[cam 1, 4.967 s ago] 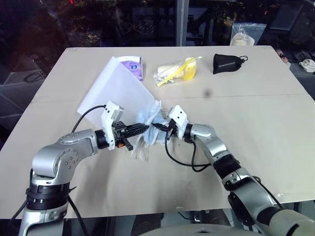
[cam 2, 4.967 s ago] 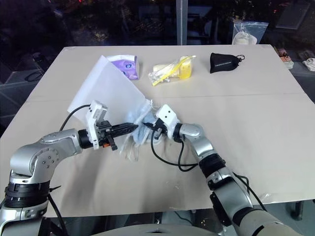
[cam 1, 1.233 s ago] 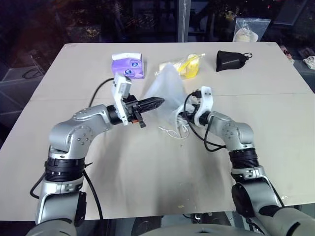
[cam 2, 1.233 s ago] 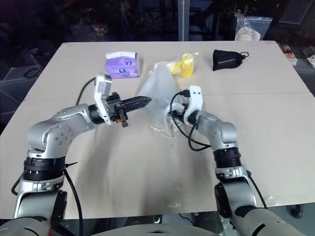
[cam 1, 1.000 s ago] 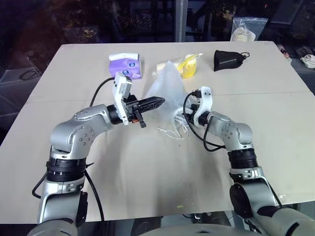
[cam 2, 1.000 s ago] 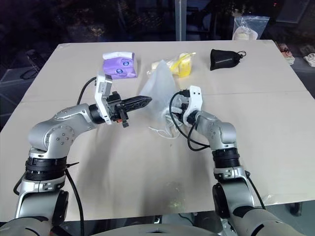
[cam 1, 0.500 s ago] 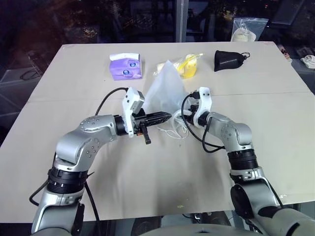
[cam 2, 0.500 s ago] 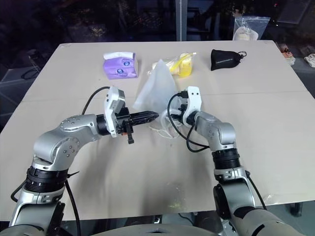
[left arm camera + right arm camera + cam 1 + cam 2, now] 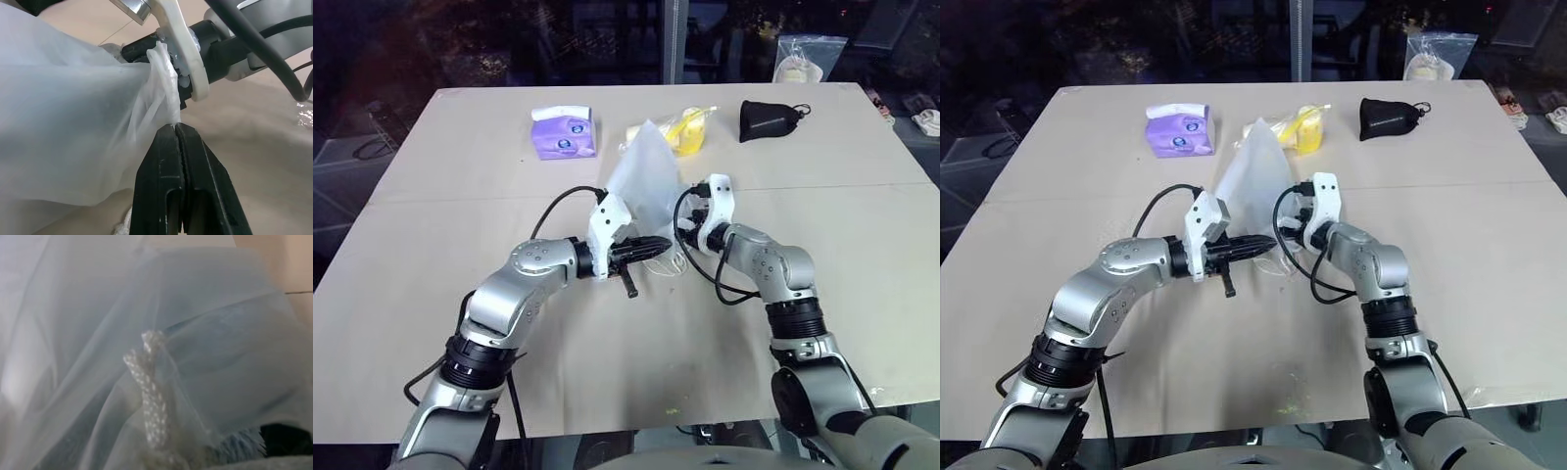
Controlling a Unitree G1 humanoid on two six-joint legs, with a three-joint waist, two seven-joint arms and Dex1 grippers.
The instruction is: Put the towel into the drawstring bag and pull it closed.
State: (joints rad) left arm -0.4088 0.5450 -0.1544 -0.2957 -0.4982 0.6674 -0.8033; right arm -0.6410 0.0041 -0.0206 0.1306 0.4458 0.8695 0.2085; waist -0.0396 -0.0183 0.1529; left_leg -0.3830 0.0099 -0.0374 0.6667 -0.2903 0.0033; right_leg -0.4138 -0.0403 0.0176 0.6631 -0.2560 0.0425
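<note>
At mid-tabletop [image 9: 431, 294], your towel [image 9: 234, 357] sits inside the drawstring bag [image 9: 644, 176]; left gripper [image 9: 175, 128] pinches shut at its gathered mouth, right gripper [image 9: 685, 231] spread wide; cinching remains.

Seen from the head, high and looking forward and down over the table [image 9: 431, 294], with nearly the same scene in both eye views, only shifted a little sideways. From the left wrist, looking along the closed left gripper [image 9: 176, 128] toward the drawstring bag [image 9: 73, 127], very near. From the right wrist, pressed almost against the same bag, with its white cord [image 9: 149, 382] close before the lens. Shared by all views: the bag.
</note>
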